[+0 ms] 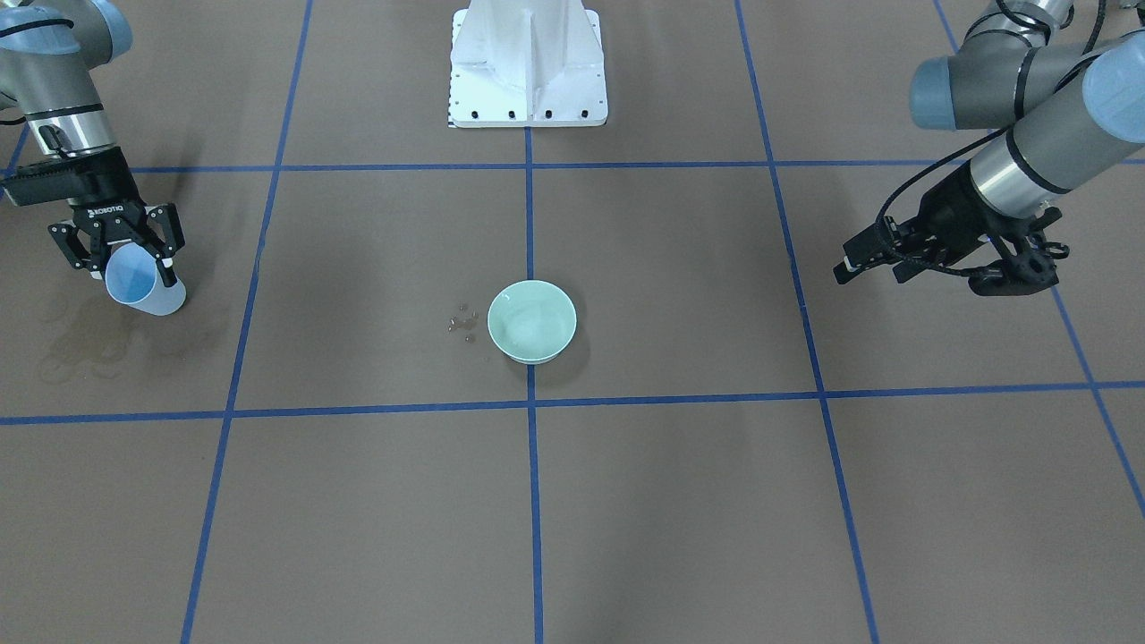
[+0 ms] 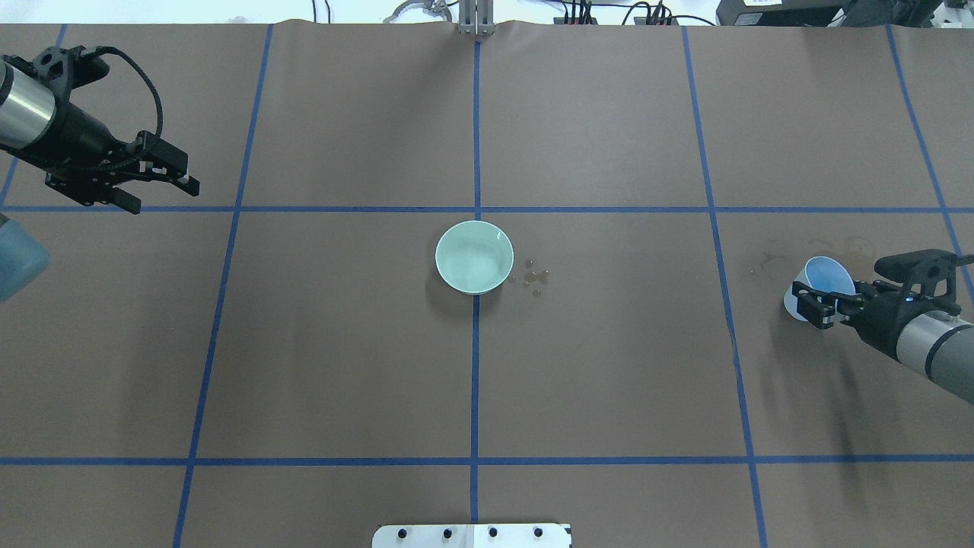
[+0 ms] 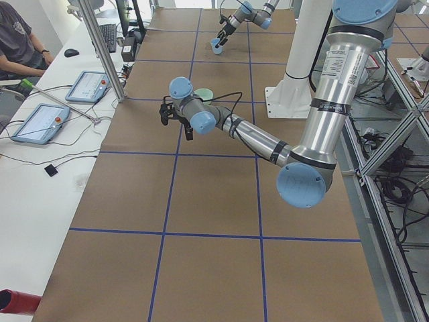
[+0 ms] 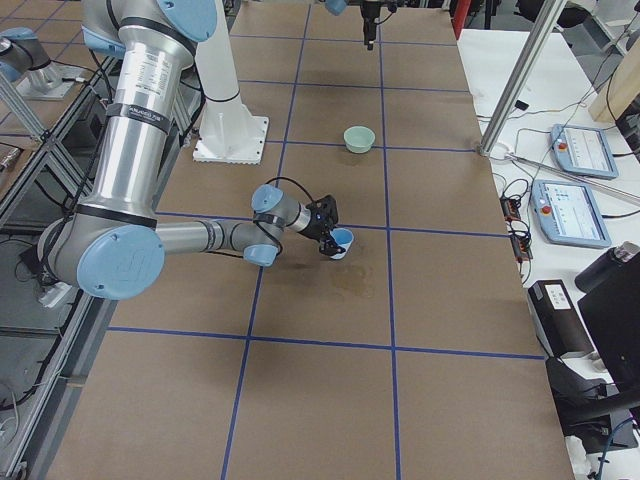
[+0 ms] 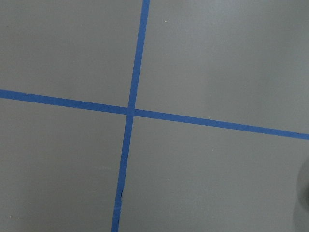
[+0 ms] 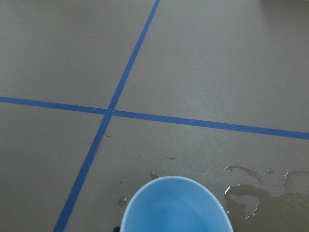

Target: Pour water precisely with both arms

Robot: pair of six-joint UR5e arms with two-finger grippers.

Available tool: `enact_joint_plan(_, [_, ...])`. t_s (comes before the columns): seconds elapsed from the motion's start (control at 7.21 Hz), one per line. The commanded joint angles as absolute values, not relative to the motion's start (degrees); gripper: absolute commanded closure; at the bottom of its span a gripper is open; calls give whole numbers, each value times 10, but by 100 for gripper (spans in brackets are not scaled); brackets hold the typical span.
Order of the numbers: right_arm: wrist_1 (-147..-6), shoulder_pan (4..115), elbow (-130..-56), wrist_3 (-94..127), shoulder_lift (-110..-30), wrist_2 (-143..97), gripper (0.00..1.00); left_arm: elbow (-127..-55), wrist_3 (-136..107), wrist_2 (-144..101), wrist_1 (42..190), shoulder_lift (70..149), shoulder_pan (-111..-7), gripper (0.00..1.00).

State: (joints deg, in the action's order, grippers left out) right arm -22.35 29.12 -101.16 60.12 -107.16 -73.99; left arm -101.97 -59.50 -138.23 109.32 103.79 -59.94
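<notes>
The right gripper (image 1: 125, 259) was closed around the outside of a light blue cup (image 1: 143, 288). The cup was tilted and hung low over the table (image 1: 671, 501), near the robot's right edge of it. Whether the cup touched the surface, I could not tell. In the right wrist view the inside of the cup showed plain blue. Just beside the cup a darker damp stain (image 6: 246, 195) was lying on the brown cover.

The left gripper (image 2: 161, 194) was on the opposite side. Its fingers were spread, with nothing between them, and it hovered above a crossing of the blue tape lines (image 2: 478, 114).

Between the two arms, well apart from both, a pale green bowl (image 1: 532, 320) stood upright on the middle tape line. The water (image 2: 475, 262) seemed to be in the bottom of this bowl, only a small amount, visible as faint pale glints. A few tiny droplets (image 2: 533, 275) were lying on the table just beside the bowl, on its side toward the cup. Behind the bowl stood the white pedestal (image 1: 528, 63).
</notes>
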Motion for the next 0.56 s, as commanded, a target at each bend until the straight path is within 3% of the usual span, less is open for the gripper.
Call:
enact_joint_plan(0.0, [-223, 290, -1012, 601, -1078, -741, 34, -1020, -596, -1382, 1092, 1039, -599, 0])
enact_joint_plan(0.14, [-223, 290, -1012, 602, -1079, -741, 0, -1020, -601, -1377, 1092, 1043, -594, 0])
enact_joint_plan(0.42, [-201, 290, -1013, 601, -1096, -744, 0, -1016, -603, -1374, 1092, 1053, -592, 0])
